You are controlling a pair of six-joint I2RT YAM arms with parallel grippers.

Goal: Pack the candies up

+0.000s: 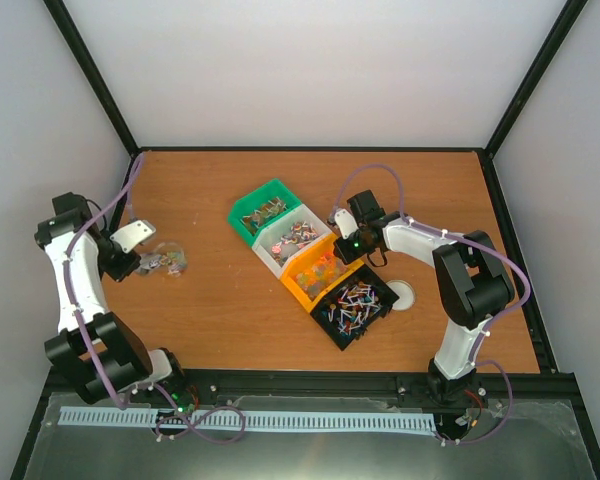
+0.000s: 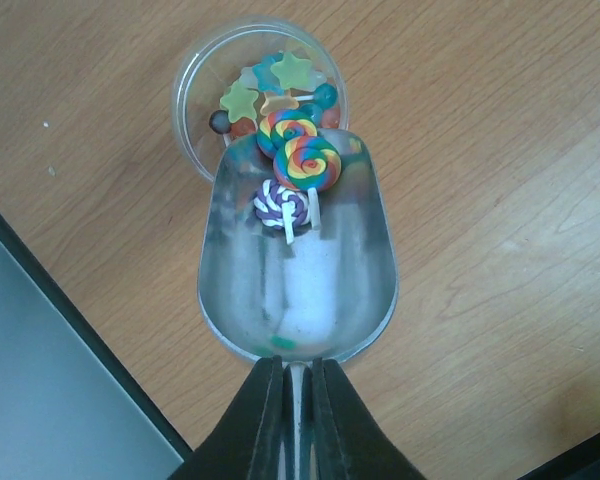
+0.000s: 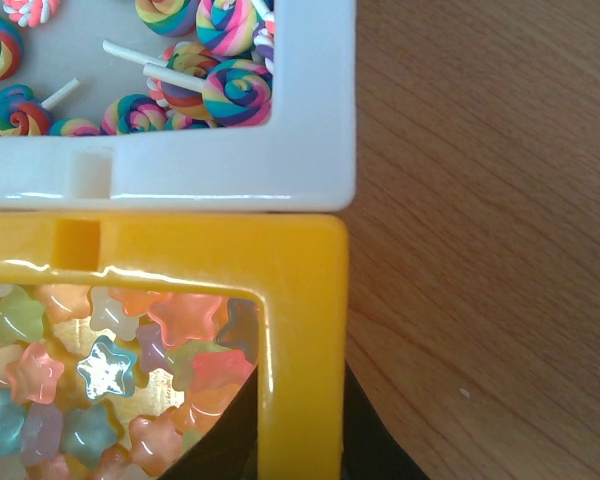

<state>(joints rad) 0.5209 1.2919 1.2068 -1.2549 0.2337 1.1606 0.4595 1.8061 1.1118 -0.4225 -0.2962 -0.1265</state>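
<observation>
My left gripper (image 2: 298, 385) is shut on the handle of a metal scoop (image 2: 298, 270), which tilts down toward a clear round cup (image 2: 192, 95) on the table. Three swirl lollipop candies (image 2: 305, 162) lie at the scoop's front lip, touching the cup's rim. Star-shaped candies (image 2: 242, 100) and other sweets lie inside the cup. My right gripper (image 3: 300, 420) is shut on the side wall of the yellow bin (image 3: 305, 300), which holds star candies (image 3: 105, 365). The white bin (image 3: 315, 150) beside it holds lollipops (image 3: 235, 90). In the top view the scoop (image 1: 133, 235) and cup (image 1: 166, 260) are at the left.
A row of bins runs diagonally across the middle: green (image 1: 265, 210), white (image 1: 280, 250), yellow (image 1: 298, 280) and black (image 1: 342, 330). A white round lid (image 1: 403, 294) lies right of the black bin. The table's dark left edge (image 2: 70, 320) runs close to the scoop.
</observation>
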